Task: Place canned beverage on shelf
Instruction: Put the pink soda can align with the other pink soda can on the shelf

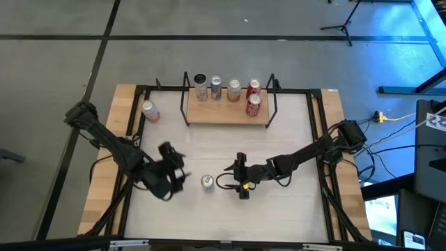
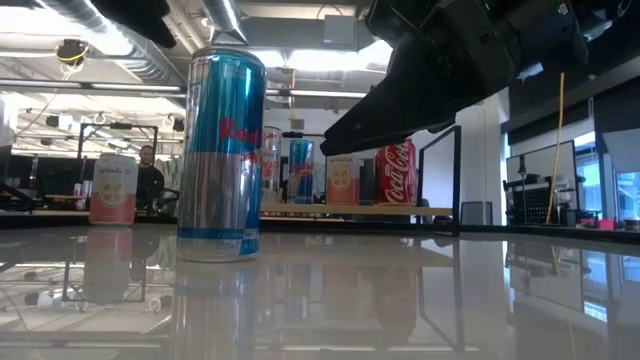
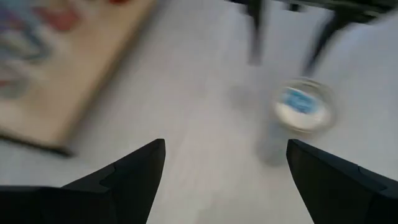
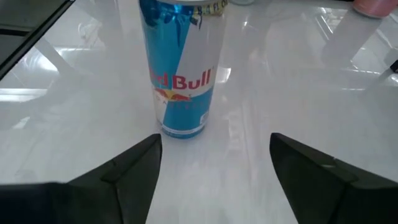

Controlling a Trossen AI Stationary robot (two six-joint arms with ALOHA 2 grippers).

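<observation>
A blue-and-silver canned beverage stands upright on its base on the white table, near the front. The can is between my two grippers, and neither touches it. My right gripper is open just to the can's right, its fingers pointing at it. My left gripper is open, up and to the can's left; its blurred wrist view shows the can's top. The light-wood shelf stands at the far middle with several cans on it.
A pink can stands on the table left of the shelf. A red can stands in front of the row on the shelf's right end. Black frame rails edge the table. A person is in the room behind.
</observation>
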